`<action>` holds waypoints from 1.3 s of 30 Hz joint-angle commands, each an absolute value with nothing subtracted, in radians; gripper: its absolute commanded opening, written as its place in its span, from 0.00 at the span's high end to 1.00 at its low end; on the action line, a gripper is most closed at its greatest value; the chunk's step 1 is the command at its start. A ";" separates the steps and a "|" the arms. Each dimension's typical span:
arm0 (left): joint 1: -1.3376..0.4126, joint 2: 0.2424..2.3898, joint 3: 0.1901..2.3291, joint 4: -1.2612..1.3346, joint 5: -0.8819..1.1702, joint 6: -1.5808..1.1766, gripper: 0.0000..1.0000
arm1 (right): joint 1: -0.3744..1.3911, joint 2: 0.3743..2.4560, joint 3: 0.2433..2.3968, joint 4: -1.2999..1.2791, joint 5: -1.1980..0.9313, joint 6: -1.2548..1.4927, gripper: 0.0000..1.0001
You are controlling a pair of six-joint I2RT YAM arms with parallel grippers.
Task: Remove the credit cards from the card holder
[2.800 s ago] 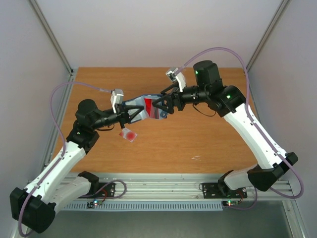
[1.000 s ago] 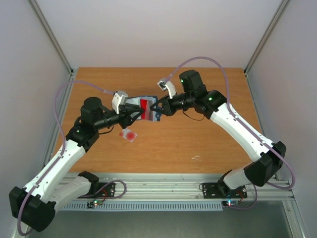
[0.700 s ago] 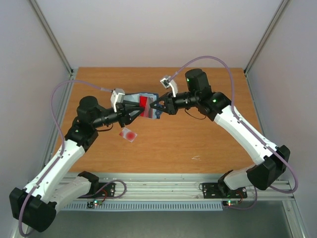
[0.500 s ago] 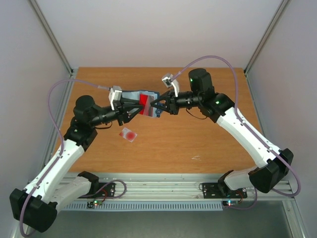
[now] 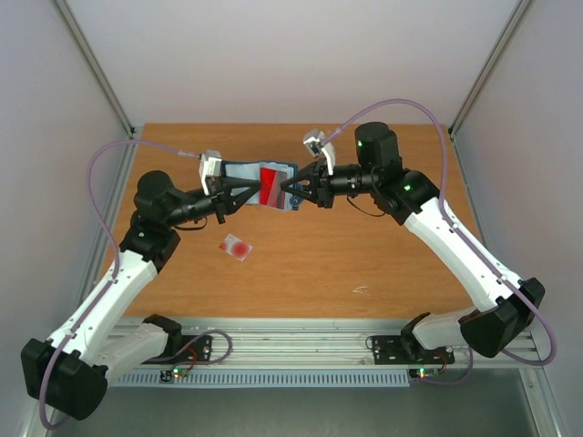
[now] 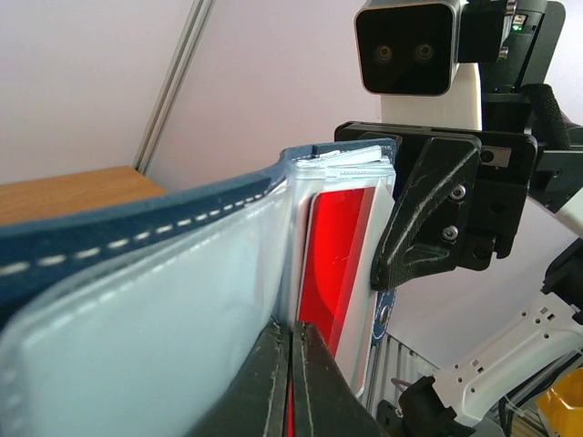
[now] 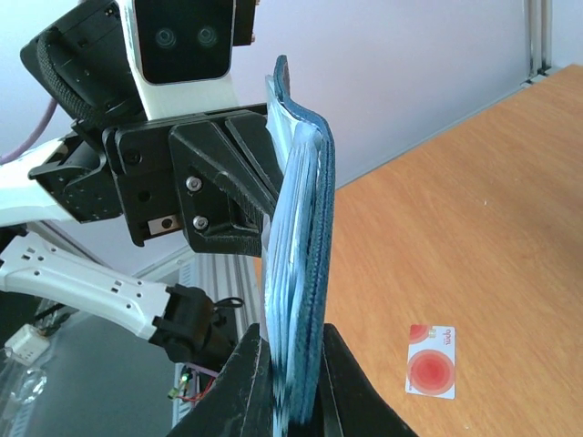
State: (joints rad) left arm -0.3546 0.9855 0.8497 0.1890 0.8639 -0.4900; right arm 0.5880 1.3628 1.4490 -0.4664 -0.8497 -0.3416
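The card holder, dark navy with pale blue pockets, hangs in the air between both arms over the far middle of the table. My right gripper is shut on its right end, and the wrist view shows the folded layers clamped in my right gripper. A red card sits in an inner pocket. My left gripper is shut on the near edge of that red card. A pale card with a red circle lies flat on the wood below.
The wooden table has a small white scrap at the front right. Metal frame posts stand at the back corners, with grey walls on both sides. The pale card lies under the held holder.
The left gripper has closed onto the red card's edge. Both arms have carried the holder slightly farther back, and it now spreads flatter.
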 commanded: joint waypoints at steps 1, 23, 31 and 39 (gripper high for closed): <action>-0.411 0.981 0.894 0.330 1.020 -0.516 1.00 | 0.622 1.385 1.459 -0.422 -0.872 -0.384 0.99; -0.415 1.059 0.998 0.354 1.083 -0.570 0.71 | 0.632 1.485 1.582 -0.524 -0.852 -0.495 0.99; -0.416 1.050 0.988 0.371 1.083 -0.558 1.00 | 0.624 1.494 1.576 -0.489 -0.871 -0.476 0.99; -0.374 1.009 0.954 0.374 1.072 -0.577 1.00 | 0.534 1.464 1.510 -0.440 -0.952 -0.402 0.95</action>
